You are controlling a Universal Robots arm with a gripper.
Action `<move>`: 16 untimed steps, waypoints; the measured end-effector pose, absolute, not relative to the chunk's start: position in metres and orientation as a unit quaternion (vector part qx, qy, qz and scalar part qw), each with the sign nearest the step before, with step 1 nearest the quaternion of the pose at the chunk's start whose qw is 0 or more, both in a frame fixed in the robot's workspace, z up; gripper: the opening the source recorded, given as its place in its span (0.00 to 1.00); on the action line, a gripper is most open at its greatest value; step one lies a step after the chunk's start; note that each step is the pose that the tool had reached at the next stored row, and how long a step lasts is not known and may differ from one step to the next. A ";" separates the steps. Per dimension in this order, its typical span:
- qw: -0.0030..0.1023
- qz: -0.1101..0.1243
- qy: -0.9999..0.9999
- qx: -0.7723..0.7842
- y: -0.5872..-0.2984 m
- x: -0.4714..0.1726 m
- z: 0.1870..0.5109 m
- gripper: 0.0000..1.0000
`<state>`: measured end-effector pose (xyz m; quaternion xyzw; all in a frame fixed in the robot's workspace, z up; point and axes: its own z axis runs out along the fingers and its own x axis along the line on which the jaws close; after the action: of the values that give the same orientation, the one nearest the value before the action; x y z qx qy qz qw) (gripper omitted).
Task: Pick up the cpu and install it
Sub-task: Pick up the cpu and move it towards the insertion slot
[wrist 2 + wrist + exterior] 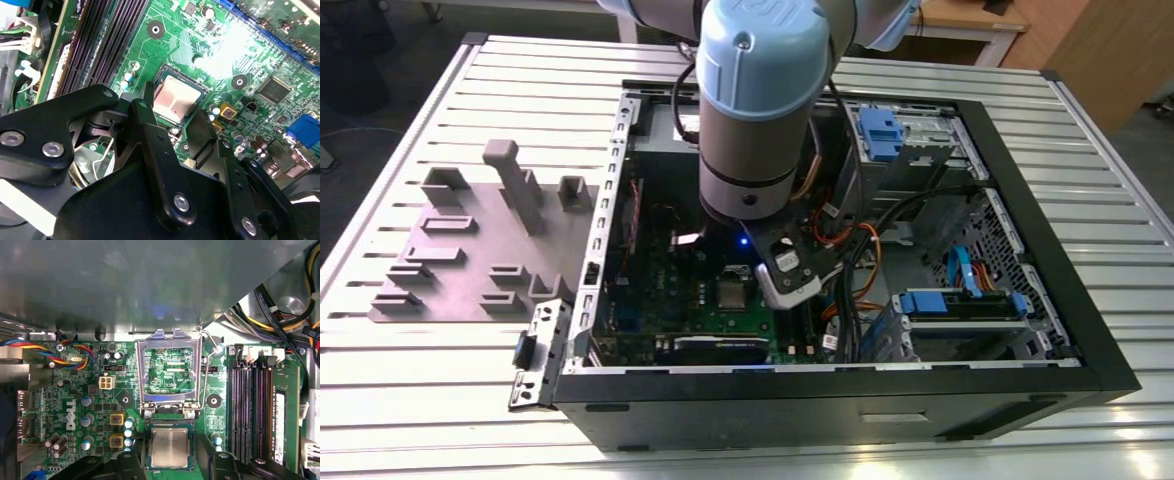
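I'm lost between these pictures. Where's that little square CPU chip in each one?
Exterior view: the cpu sits on the green motherboard inside the open computer case.
Second wrist view: the square chip beside the black memory slots.
First wrist view: the same square, next to the raised socket frame.
Shared landmark: the green motherboard.

You had a table [427, 380] of long, ribbed, pale metal slats, running from the exterior view's left to its right. Light lay bright on the slats nearest that view's left, and they looked almost white there. Past the table's edges on both sides you could see a dark grey floor [360, 120]. Beyond the far right corner stood a cabinet [1101, 50] of warm brown wood. Beside it was a desk [974, 20] with a light wooden top, and further left a white leg [627, 25] came down behind the table.
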<state>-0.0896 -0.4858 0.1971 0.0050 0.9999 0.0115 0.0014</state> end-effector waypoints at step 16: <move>0.001 0.011 1.000 0.005 -0.486 -0.090 0.203 0.11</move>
<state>-0.0896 -0.4858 0.2026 0.0050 0.9999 0.0115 0.0008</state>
